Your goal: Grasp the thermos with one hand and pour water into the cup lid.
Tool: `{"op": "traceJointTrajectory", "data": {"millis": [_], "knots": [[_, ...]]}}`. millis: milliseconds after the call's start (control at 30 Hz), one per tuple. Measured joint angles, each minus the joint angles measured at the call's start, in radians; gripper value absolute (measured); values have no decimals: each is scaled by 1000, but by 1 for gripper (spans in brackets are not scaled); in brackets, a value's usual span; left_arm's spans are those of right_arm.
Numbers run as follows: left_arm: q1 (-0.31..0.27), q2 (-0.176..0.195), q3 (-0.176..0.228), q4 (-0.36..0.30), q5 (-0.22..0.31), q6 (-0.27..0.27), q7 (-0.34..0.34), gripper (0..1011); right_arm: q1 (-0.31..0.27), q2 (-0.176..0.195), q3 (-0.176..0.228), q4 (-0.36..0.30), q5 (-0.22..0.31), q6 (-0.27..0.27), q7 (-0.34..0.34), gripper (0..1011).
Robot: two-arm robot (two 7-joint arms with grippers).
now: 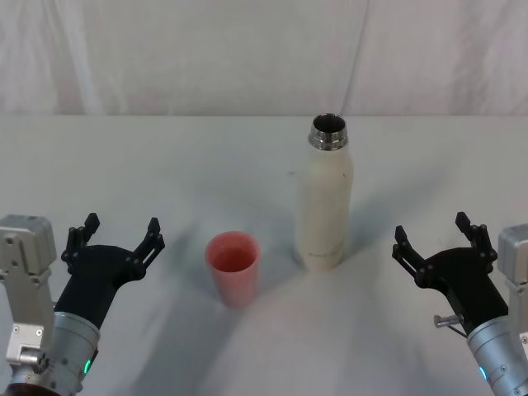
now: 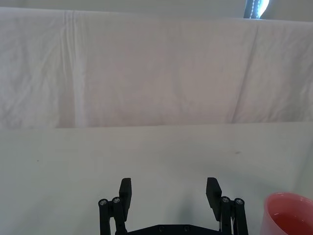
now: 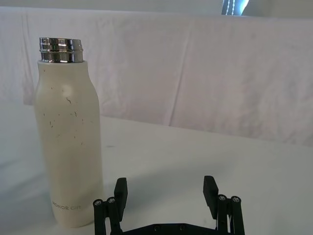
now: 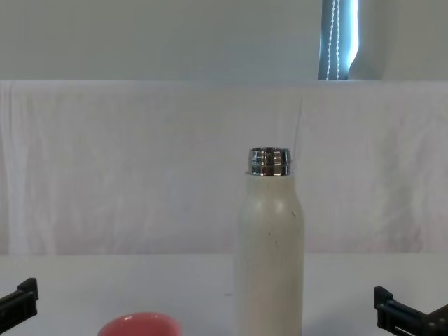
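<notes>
From my remote station, I see the thermos (image 1: 325, 198) standing upright and uncapped on the white table (image 1: 165, 165), right of centre, its steel neck open to the air. The cup lid (image 1: 233, 266) sits upright just to the thermos's left and a little nearer to me, apart from it, mouth up. My left gripper (image 1: 115, 239) hovers at the near left, well apart from the cup lid, its black fingers (image 2: 125, 192) spread wide and holding nothing. My right gripper (image 1: 435, 239) waits at the near right, beside the thermos but not touching it, fingers (image 3: 210, 188) likewise spread and empty. A white cloth backdrop (image 4: 140, 168) hangs behind the table.
</notes>
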Motion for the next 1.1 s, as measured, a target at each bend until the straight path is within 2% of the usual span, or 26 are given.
{"op": "traceJointTrajectory", "data": {"millis": [233, 633, 800, 1100], "knots": [[0, 0, 0, 0, 0, 0, 0, 1001, 0, -7, 2, 0, -3, 2, 9, 1001], [0, 0, 0, 0, 0, 0, 0, 1001, 22, -31, -8, 3, 34, 52, 127, 1001], [0, 0, 0, 0, 0, 0, 0, 1001, 50, -49, -17, 22, 38, 71, 166, 1001], [0, 0, 0, 0, 0, 0, 0, 1001, 95, -68, -31, 56, 35, 94, 190, 1001]]}}
